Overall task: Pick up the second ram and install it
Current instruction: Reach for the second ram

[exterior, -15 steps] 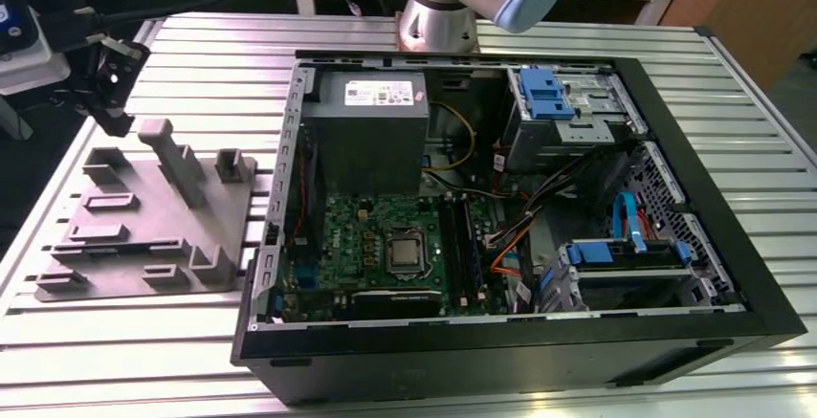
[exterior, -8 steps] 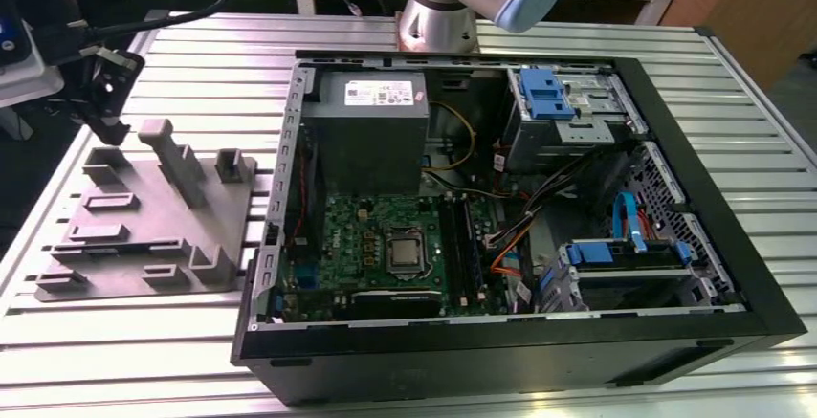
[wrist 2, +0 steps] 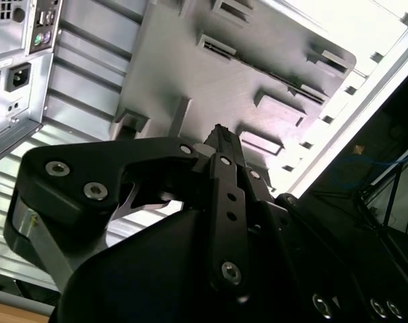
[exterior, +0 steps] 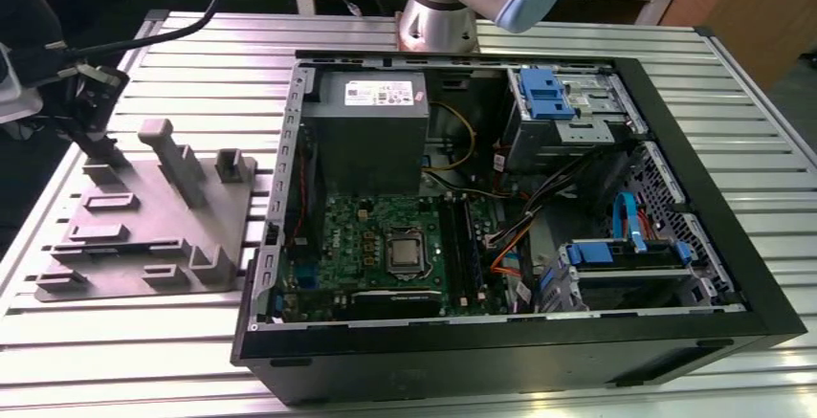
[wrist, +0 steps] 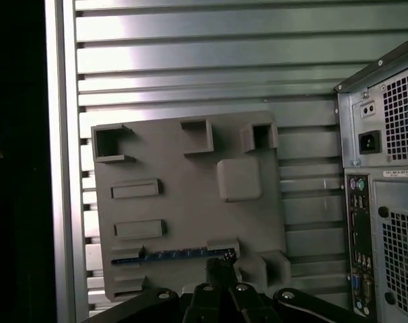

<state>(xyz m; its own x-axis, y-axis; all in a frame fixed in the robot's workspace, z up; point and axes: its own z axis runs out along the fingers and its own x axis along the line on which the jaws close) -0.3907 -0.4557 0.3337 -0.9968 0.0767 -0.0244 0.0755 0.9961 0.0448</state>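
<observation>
Hovering by one end of the second ram, which stands edge-up in its gray holder on the table, is the gripper; its jaws are pressed together. An off-centre pinch could tilt and jam the stick.

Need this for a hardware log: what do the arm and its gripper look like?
The arm is silver-grey metal tubing with rounded joints, one closed by a light blue cap. The gripper is matte black, built of flat angular links pinned with round silver screw heads, on a bulky black body.
</observation>
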